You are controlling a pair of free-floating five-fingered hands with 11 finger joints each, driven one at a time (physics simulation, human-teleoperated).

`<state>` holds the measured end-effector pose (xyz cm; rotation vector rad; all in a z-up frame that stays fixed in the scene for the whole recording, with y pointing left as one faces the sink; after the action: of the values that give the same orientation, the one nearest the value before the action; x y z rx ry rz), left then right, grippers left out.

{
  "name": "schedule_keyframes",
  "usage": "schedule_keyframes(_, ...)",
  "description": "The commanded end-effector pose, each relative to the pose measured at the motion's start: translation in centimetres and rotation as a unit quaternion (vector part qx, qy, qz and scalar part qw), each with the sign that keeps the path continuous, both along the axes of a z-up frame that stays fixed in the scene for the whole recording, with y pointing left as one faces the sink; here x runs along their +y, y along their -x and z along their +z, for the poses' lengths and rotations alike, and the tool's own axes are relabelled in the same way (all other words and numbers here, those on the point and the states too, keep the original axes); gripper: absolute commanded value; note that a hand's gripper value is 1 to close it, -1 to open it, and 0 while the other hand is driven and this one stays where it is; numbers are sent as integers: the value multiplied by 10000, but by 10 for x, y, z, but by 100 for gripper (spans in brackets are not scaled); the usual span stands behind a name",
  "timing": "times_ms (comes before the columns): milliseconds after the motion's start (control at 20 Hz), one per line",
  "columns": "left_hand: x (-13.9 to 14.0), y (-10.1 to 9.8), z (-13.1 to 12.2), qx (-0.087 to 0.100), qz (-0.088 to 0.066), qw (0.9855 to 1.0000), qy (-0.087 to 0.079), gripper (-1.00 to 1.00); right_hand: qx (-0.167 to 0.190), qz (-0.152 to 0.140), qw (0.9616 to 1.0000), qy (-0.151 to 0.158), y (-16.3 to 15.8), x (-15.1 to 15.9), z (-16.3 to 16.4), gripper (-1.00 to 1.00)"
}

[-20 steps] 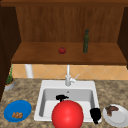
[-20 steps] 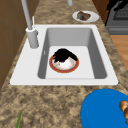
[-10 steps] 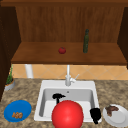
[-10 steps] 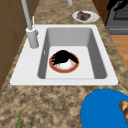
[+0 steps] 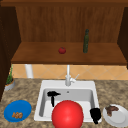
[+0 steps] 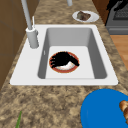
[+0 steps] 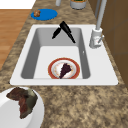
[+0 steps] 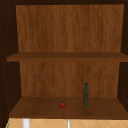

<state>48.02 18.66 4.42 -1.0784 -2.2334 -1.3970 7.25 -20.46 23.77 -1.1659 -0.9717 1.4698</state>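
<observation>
The left robot hand [image 5: 52, 95] hovers over the sink [image 5: 42, 100], fingers straight and empty. The right robot hand [image 5: 95, 114] sits above the bowl [image 7: 64, 68]; whether it grips the bowl, I cannot tell.

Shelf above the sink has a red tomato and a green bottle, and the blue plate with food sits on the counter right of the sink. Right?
Not quite. The blue plate with food sits on the counter left of the sink, as the front view shows; the white plate is on the right. The red tomato and green bottle are on the shelf.

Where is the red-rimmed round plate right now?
The red-rimmed round plate lies on the white sink basin floor in the right side view, toward the near end, below the left hand.
</observation>
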Motion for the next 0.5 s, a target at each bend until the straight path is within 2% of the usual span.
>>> schedule_keyframes(0, 19, -1, 10, 0, 159, 9997, -194, -100, 0, 0, 10000, 0, 0, 0, 0, 0)
schedule_keyframes(50, 21, 0, 8, 24, 272, 9995, -155, -100, 0, 0, 10000, 0, 0, 0, 0, 0)
schedule_keyframes(200, 35, -1, 11, -8, 287, 9995, -154, -100, 0, 0, 10000, 0, 0, 0, 0, 0)
schedule_keyframes(250, 40, 2, 12, -25, 246, 9996, -134, -100, 0, 0, 10000, 0, 0, 0, 0, 0)
schedule_keyframes(300, 35, 9, 10, -11, 228, 9995, -202, -100, 0, 0, 10000, 0, 0, 0, 0, 0)
schedule_keyframes(350, 32, 5, 11, -153, -46, 9998, -137, -100, 0, 0, 10000, 0, 0, 0, 0, 0)
schedule_keyframes(400, 37, 0, 10, -20, 27, 10000, -11, -100, 0, 0, 10000, 0, 0, 0, 0, 0)
schedule_keyframes(450, 34, 2, 10, -18, 27, 10000, -67, -100, 0, 0, 10000, 0, 0, 0, 0, 0)
